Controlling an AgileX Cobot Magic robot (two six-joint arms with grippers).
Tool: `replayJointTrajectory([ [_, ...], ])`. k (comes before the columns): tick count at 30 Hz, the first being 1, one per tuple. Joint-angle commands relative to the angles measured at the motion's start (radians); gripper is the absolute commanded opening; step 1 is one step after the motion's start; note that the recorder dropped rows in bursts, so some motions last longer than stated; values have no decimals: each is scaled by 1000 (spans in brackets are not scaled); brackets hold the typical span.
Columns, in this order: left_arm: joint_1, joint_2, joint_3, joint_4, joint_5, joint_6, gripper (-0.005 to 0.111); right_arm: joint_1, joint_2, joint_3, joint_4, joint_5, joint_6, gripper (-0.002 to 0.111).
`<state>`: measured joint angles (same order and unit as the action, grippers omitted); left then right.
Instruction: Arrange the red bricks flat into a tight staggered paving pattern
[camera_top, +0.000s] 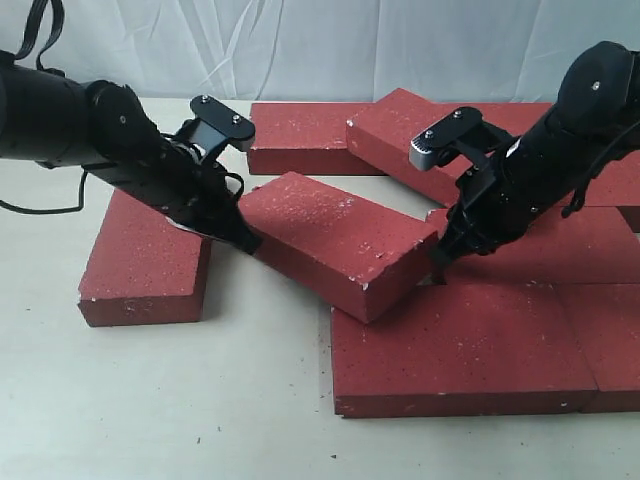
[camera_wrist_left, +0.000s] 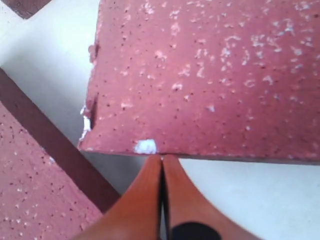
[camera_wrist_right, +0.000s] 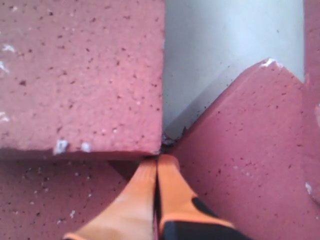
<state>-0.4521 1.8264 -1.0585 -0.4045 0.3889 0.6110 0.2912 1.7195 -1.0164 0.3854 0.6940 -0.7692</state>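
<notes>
Several red bricks lie on the pale table. One middle brick (camera_top: 335, 240) sits askew, its right end resting on a front brick (camera_top: 455, 345), its left end off the table. My left gripper (camera_top: 247, 240) is shut, tips touching that brick's left edge (camera_wrist_left: 210, 75). My right gripper (camera_top: 438, 268) is shut, tips pressed at the brick's right corner (camera_wrist_right: 80, 75), where it meets another brick (camera_wrist_right: 245, 150). A lone brick (camera_top: 145, 258) lies at the left under the left arm. Further bricks (camera_top: 310, 135) lie at the back.
A white cloth backdrop (camera_top: 300, 45) hangs behind the table. Bare table (camera_top: 160, 400) spreads across the front left. More bricks run off the right edge (camera_top: 615, 340). Small dark crumbs dot the table surface near the front.
</notes>
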Motion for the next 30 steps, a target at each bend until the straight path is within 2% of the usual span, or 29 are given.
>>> replayJointTrajectory([
  [1,-7,-57,-6,34,76,3,0,1,1,-8,22,-62,-9,-1],
  [10,-7,-107,-6,42,146,-1,0,7,36,-8,122,-266,-49,-1],
  [20,-7,-107,-6,46,113,-1,0,82,109,-76,151,-402,-49,-1],
  [26,1,-106,-6,87,91,-1,0,40,61,-76,-21,-377,10,-1],
  [30,59,-106,-6,107,87,-9,0,22,-13,-76,97,-181,71,-1],
])
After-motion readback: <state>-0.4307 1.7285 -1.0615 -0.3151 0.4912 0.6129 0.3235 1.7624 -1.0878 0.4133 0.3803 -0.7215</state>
